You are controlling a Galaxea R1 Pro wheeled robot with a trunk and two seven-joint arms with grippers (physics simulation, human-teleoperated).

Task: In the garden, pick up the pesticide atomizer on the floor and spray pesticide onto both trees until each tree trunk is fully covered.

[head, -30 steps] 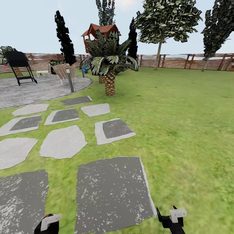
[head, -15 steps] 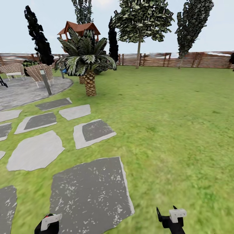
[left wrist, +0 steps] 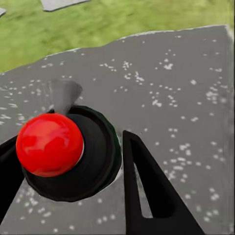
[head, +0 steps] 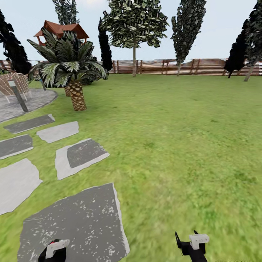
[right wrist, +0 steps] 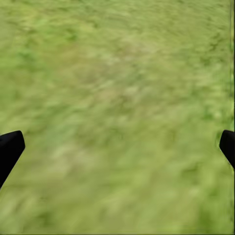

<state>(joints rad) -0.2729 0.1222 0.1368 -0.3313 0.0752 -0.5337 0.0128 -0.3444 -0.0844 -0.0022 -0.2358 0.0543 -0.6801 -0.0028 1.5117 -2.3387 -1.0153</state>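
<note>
My left gripper [left wrist: 68, 147] is shut on the pesticide atomizer [left wrist: 49, 144], a black round body with a glossy red top and a grey nozzle, held over a dark speckled paving slab [left wrist: 171, 88]. Low in the head view sit the left gripper [head: 54, 249] and the right gripper [head: 191, 243]. Over grass, the right gripper [right wrist: 117, 144] is open, its fingers wide apart and empty. Far off by the brown slat fence [head: 203, 67] stand two tall trees with grey-green foliage [head: 134, 22] [head: 185, 25], each on a pale trunk [head: 134, 63]. The lawn [head: 182, 127] spreads wide ahead.
A short palm [head: 74, 83] stands at the left, with a red-roofed playhouse [head: 60, 29] behind it. Grey stepping stones [head: 80, 154] and a paved patio [head: 22, 103] lie to the left. Black-foliaged trees [head: 105, 47] [head: 238, 54] stand near the fence.
The whole head view has shifted left, so the camera has turned right; all but one of the patio chairs have left the picture. Both grippers keep their places in it.
</note>
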